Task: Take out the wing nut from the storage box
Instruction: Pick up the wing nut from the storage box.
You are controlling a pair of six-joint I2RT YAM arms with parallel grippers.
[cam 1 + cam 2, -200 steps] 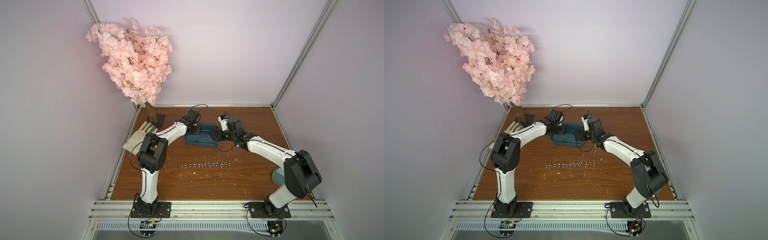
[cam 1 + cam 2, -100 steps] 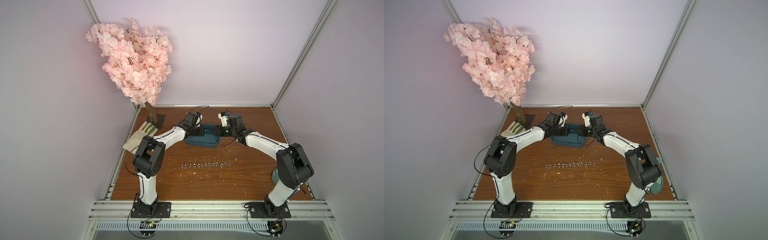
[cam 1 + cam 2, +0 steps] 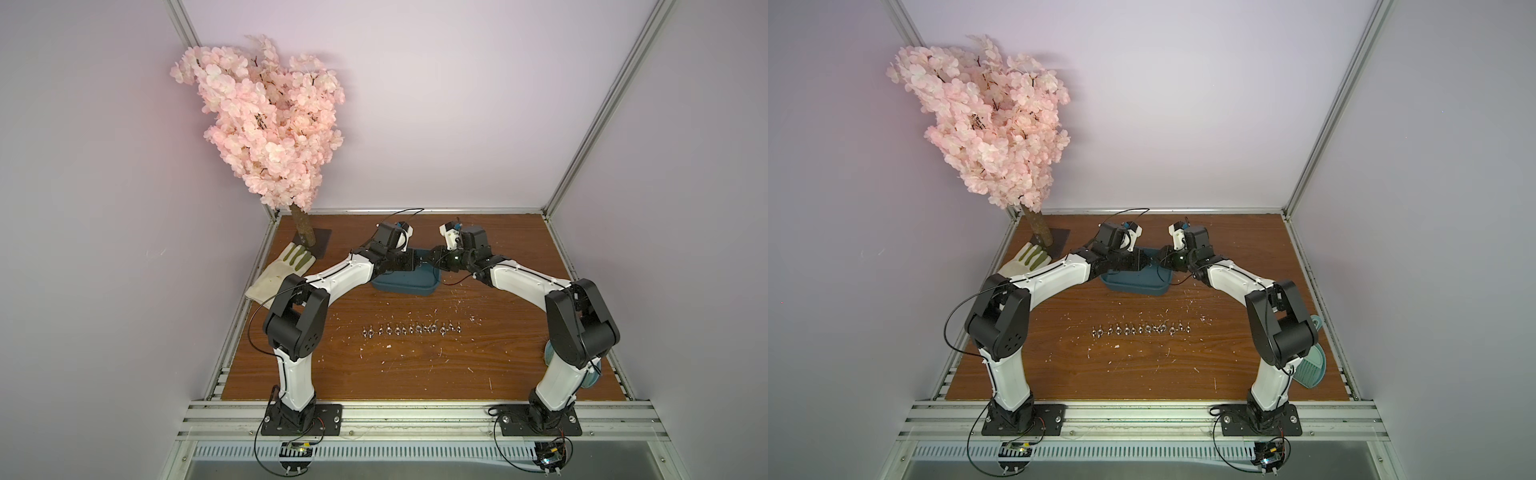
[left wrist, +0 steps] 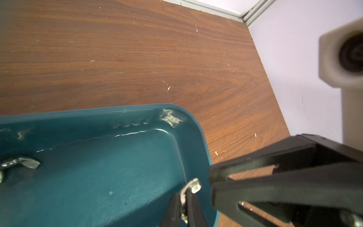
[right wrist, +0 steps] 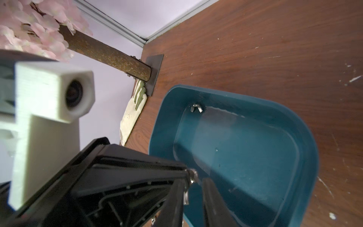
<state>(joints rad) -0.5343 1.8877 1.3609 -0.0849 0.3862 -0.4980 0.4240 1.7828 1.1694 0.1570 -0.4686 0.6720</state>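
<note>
Counted 1 storage box (image 3: 402, 286), dark teal, on table (image 3: 415, 365), just below centre of frame in both top views. Counted 2 arms, tips meeting over the box's far side. Found left gripper (image 4: 184, 196) clenched on 1 wing nut (image 4: 193, 186), held above the box near one end wall. Found right gripper (image 5: 194, 186) with fingers (image 5: 209, 196) either side of that same nut; cannot tell whether pinching. Spotted 1 loose nut (image 5: 196, 108) lying inside the box, in a corner. Counted roughly 12 in row of nuts (image 3: 411, 329) on table below the box, too small for an exact tally. Also 1 glove (image 3: 282, 270) at left, 1 pink tree (image 3: 266, 124) upper left, 1 pale green ribbed thing (image 3: 1308, 370) lower right.
</note>
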